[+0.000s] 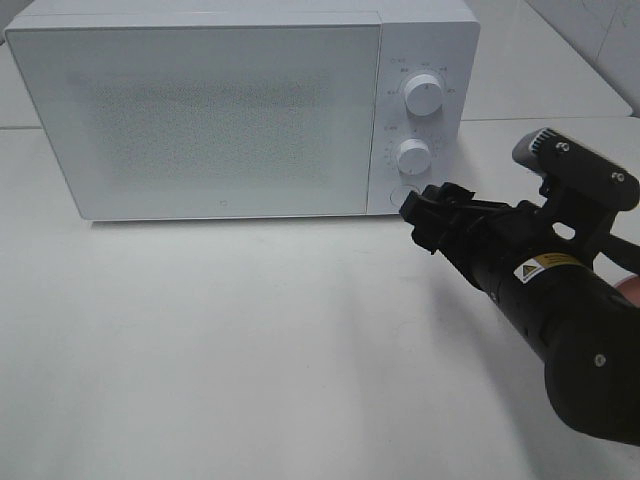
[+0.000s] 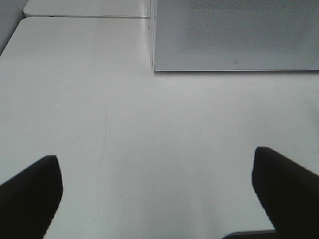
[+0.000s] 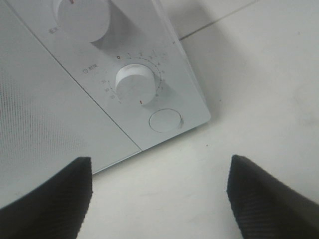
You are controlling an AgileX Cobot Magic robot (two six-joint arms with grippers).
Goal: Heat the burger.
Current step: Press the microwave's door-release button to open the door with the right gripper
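Note:
The burger is out of view. A white microwave (image 1: pixel 200 110) stands at the back of the table with its door shut; the left wrist view shows its lower front (image 2: pixel 234 35). My right gripper (image 1: pixel 420 222) hovers open just in front of the microwave's lower right corner, with nothing between its fingers. In the right wrist view the right gripper (image 3: pixel 159 199) faces the round door button (image 3: pixel 165 120) below the lower knob (image 3: pixel 134 84). My left gripper (image 2: pixel 159 199) is open over bare table, some way in front of the microwave, and does not show in the high view.
The control panel carries an upper knob (image 1: pixel 424 95) and a lower knob (image 1: pixel 412 155). The white table (image 1: pixel 250 330) stretches in front of the microwave. A sliver of something pink (image 1: pixel 630 290) shows at the right edge behind my right arm.

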